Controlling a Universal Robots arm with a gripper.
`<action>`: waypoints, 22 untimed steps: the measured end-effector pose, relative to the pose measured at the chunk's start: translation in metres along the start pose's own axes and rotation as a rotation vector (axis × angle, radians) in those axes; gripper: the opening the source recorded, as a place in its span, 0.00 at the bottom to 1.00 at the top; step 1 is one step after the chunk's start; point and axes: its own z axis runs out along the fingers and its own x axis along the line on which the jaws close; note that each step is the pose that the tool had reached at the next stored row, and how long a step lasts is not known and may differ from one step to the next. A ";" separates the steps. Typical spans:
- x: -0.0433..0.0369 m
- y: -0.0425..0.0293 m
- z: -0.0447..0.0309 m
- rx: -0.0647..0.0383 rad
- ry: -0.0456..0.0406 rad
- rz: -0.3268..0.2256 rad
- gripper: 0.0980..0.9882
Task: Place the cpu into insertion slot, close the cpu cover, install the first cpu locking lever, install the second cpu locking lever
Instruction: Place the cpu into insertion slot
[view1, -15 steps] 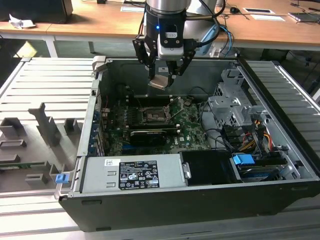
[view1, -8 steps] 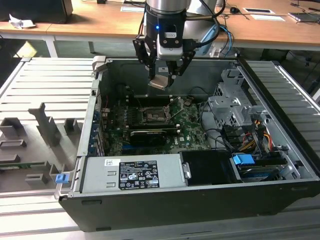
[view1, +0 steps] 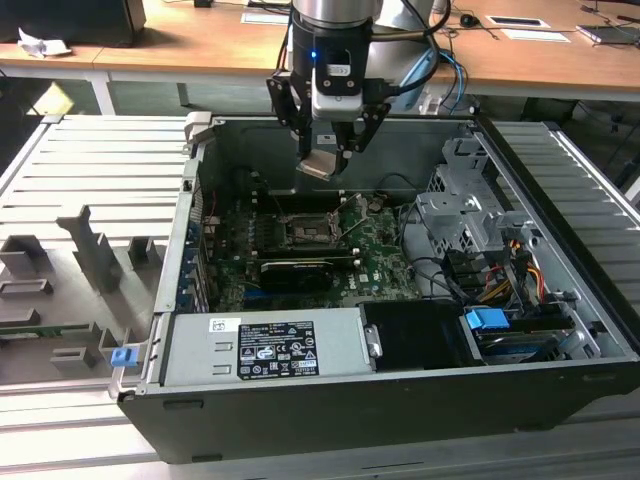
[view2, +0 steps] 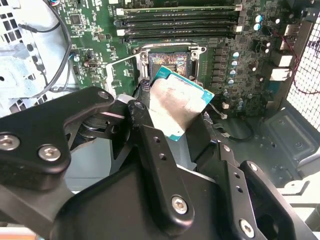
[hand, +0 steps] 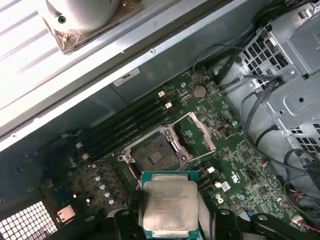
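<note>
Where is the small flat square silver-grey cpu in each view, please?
Exterior view: the small flat square silver-grey cpu hangs tilted in the gripper, above the green motherboard.
Second wrist view: the cpu partly hides the square black insertion slot.
First wrist view: the cpu appears beside the insertion slot.
Shared landmark: the insertion slot.

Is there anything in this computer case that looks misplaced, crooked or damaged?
Nothing stands out. The gripper holds the cpu above the board, the insertion slot is empty and the cpu cover is swung open beside it. I see no damage.
</note>
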 end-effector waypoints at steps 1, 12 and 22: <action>0.0000 0.0000 0.0001 0.000 -0.0007 0.008 0.48; 0.0000 0.0000 0.0006 -0.002 -0.0086 0.098 0.48; -0.0001 -0.0003 0.0034 -0.003 -0.0125 0.147 0.48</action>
